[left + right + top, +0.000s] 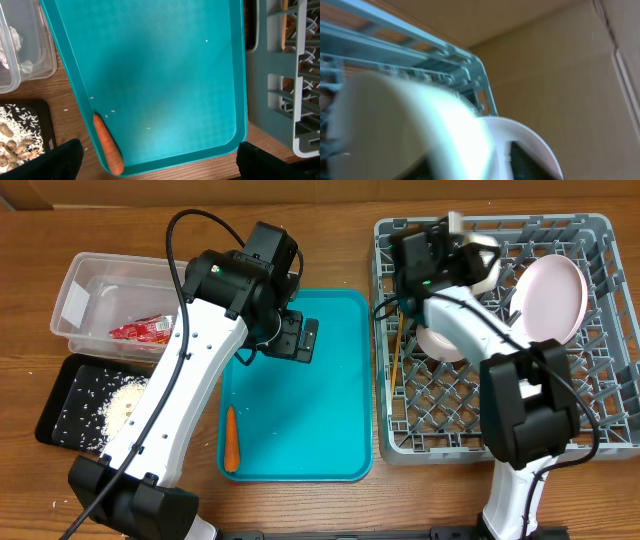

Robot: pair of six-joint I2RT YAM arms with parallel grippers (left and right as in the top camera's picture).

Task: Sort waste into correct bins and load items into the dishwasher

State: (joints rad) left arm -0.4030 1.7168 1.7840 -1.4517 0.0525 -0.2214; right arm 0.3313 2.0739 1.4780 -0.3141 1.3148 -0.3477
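Hovering over the teal tray [165, 75], the left gripper [303, 340] has its fingers wide apart, with the carrot [107, 145] well below it at the tray's left edge. The right gripper [470, 255] is against a white bowl [487, 265] in the grey rack [600, 430] — whether it grips, I cannot tell.

overhead: bright, even, sharp but for the motion-blurred right gripper, soft shadows | left wrist: clear, dim shadow across teal tray [165, 75] centre | right wrist: white bowl [420, 130] badly blurred, glare washing out its side, background soft

Left gripper [300, 340] jaws spread wide; right gripper [478, 258] jaws unreadable.
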